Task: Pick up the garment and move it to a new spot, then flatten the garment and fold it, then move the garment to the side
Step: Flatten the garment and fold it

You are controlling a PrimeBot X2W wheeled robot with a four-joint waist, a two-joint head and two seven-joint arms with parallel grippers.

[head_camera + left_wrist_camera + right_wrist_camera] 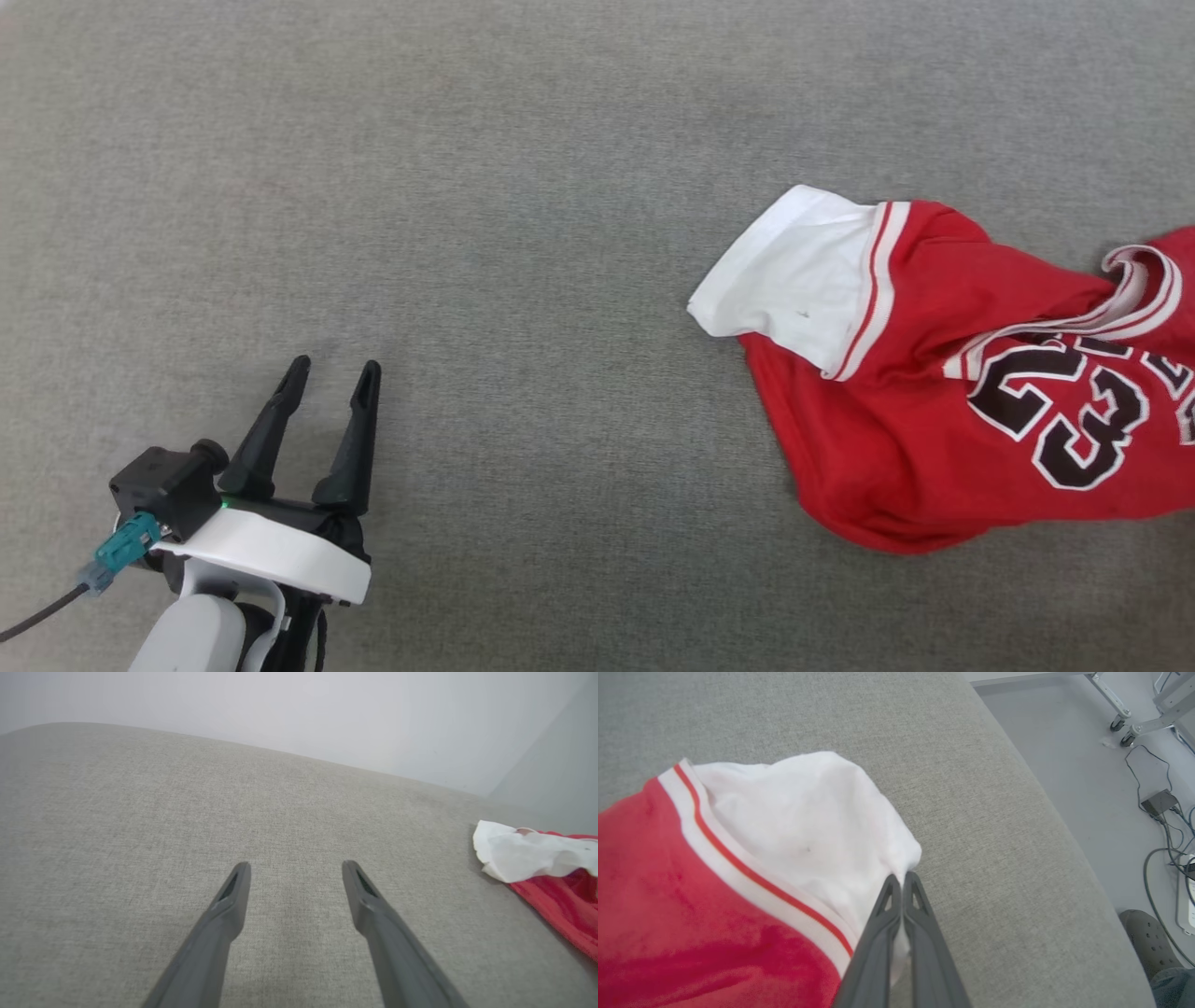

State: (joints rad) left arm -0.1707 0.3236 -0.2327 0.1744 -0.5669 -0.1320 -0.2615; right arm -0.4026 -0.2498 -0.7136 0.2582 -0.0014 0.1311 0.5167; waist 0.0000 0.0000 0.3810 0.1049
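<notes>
The red jersey T-shirt [915,401] with a black "23" is lying crumpled on the grey fabric tabletop [467,187] at about 3 o'clock in the head view, one white sleeve [794,275] pointing toward 9 o'clock. The right hand [902,877] is pinching the edge of a white sleeve, its two fingers pressed together with cloth between them. The left hand [334,366] is hovering at about 7 o'clock, well apart from the shirt, fingers spread wide and gripping nothing.

Left claw [296,870] gapes over grey cloth [140,835], garment [551,877] aside.
</notes>
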